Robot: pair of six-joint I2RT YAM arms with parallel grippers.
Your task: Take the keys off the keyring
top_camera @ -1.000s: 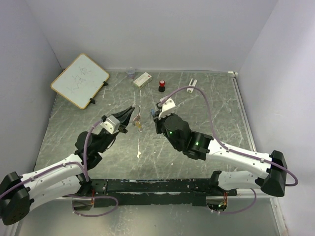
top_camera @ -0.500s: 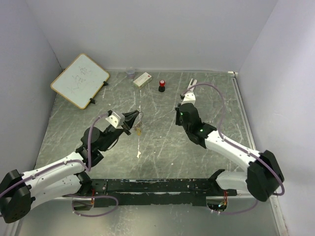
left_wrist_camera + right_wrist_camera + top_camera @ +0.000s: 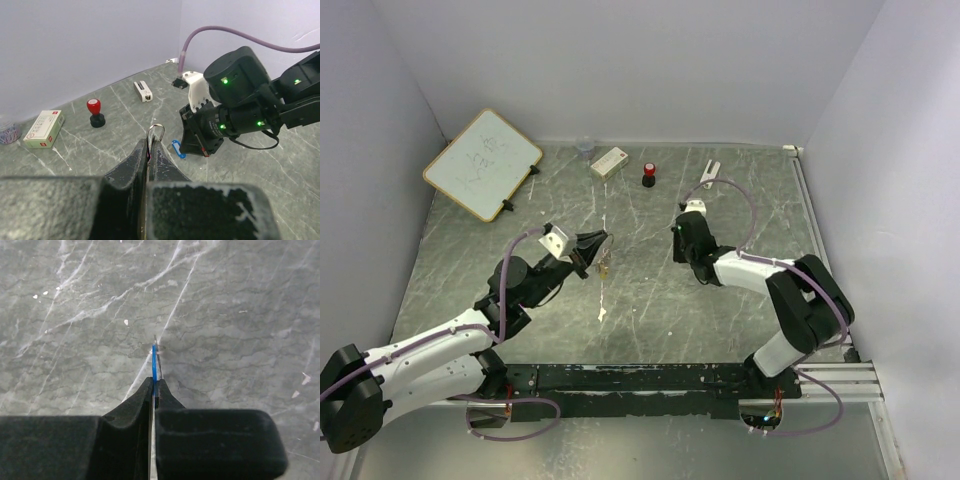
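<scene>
My left gripper (image 3: 596, 243) is shut on the thin silvery keyring (image 3: 156, 132); the ring's loop sticks out past the fingertips (image 3: 150, 142). An orange-yellow-headed key (image 3: 604, 266) hangs under the gripper above the table. My right gripper (image 3: 682, 245) stands apart to the right, pointing down at the table. It is shut on the blue-headed key (image 3: 154, 364), held edge-on, with its tip and a small wire loop (image 3: 156, 353) at the table surface. The blue key also shows in the left wrist view (image 3: 177, 148), below the right gripper (image 3: 200, 137). Plain metal keys are not clearly visible.
A whiteboard (image 3: 483, 163) leans at the back left. A small clear cup (image 3: 585, 148), a white box (image 3: 609, 162), a red-handled black stamp (image 3: 648, 175) and a white clip (image 3: 711, 168) stand along the back wall. Walls close in on three sides.
My right gripper has pulled away to the right from the left gripper, with the blue key in it, and dropped towards the table. My left gripper has shifted slightly right, still holding the ring.
</scene>
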